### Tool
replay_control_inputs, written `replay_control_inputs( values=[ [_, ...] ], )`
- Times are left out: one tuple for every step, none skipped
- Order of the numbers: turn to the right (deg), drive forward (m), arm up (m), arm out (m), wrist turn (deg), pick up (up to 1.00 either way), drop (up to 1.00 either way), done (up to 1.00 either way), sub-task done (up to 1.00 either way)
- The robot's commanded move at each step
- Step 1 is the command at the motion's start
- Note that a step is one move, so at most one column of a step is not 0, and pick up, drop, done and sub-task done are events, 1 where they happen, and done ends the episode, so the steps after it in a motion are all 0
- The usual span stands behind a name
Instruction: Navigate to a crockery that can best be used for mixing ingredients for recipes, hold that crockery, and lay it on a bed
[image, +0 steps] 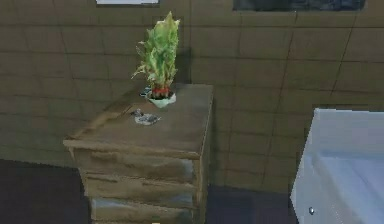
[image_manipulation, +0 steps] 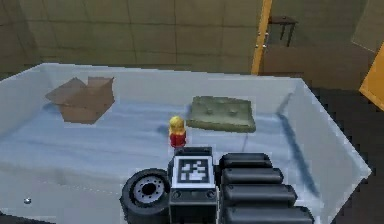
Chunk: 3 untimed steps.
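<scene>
A wide bed (image_manipulation: 110, 150) with a pale blue sheet and raised white sides stretches across the arm side view. On it lie an open cardboard box (image_manipulation: 82, 99), an olive green pillow (image_manipulation: 224, 113) and a small red and yellow thing (image_manipulation: 178, 131) near the middle. At the bottom edge the dark arm (image_manipulation: 250, 190) carries a white marker square (image_manipulation: 193, 170), with the gripper's round dark body (image_manipulation: 148, 195) left of it. Its fingers cannot be made out, so I cannot tell whether it holds anything. The bed's corner (image: 340, 165) shows at the forward view's right.
Ahead stands a wooden dresser (image: 145, 165) against a brown tiled wall, with a leafy potted plant (image: 160, 60) and a small grey object (image: 146, 119) on top. Beyond the bed, an orange-framed doorway (image_manipulation: 263, 40) leads to a room with a dark table (image_manipulation: 283, 25).
</scene>
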Motion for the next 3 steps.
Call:
replay_control_inputs(
  values=[
    [-39.0,0.0,0.0,0.0,0.0,0.0,0.0,0.0,0.0],
    [45.0,0.0,0.0,0.0,0.0,0.0,0.0,0.0,0.0],
    [45.0,0.0,0.0,0.0,0.0,0.0,0.0,0.0,0.0]
  ],
)
